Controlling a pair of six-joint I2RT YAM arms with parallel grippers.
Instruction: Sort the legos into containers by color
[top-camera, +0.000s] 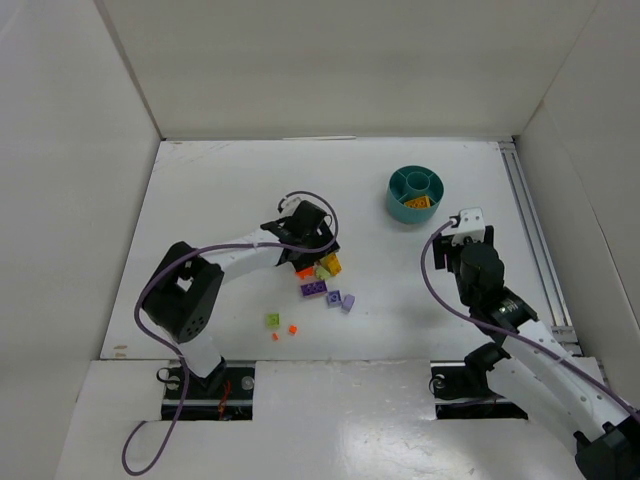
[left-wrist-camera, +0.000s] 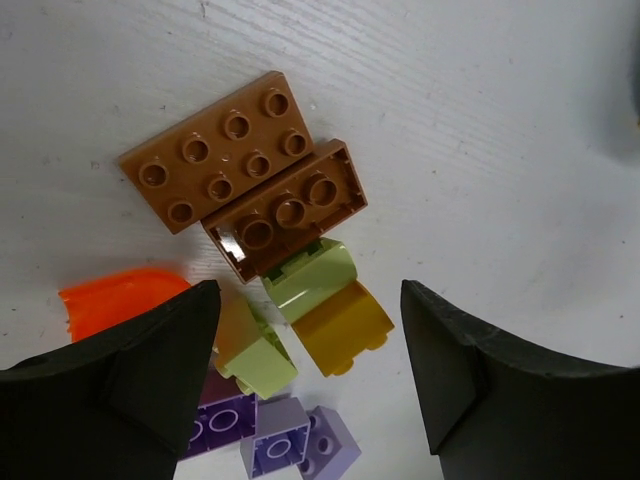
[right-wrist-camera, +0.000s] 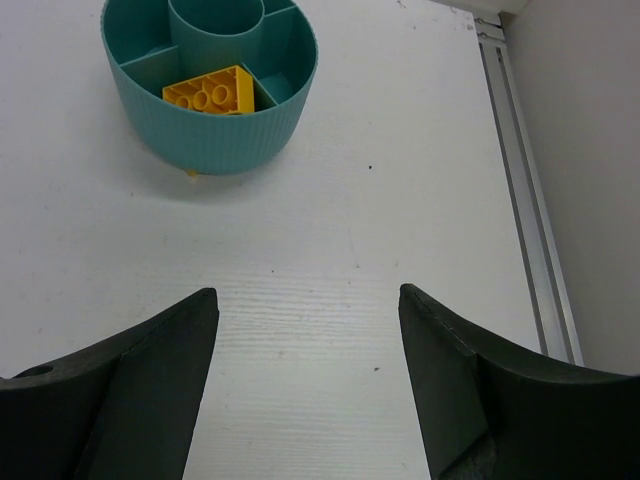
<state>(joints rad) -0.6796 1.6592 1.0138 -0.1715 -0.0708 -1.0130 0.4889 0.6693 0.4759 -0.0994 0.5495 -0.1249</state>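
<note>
- Left hand (left-wrist-camera: 308, 300), fingers spread, straddles a light green brick (left-wrist-camera: 310, 278) and a yellow-orange brick (left-wrist-camera: 345, 328) on the tabletop (left-wrist-camera: 480, 120). I'd judge a pick is under way, and closing must catch only one colour.
- Right hand (right-wrist-camera: 308, 310) wide, empty; the teal dish (right-wrist-camera: 230, 140) ahead holds one yellow brick (right-wrist-camera: 210, 92).

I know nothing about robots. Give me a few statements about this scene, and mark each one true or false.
1. The round teal plastic dish holds a yellow studded brick in an outer compartment. True.
2. The right tool grips a brick. False: it is open and empty above the white table.
3. Two brown studded bricks lie touching just beyond the left tool. True.
4. Every brick is already in the dish. False: a purple brick, a light green brick and an orange piece lie loose on the table.
</note>
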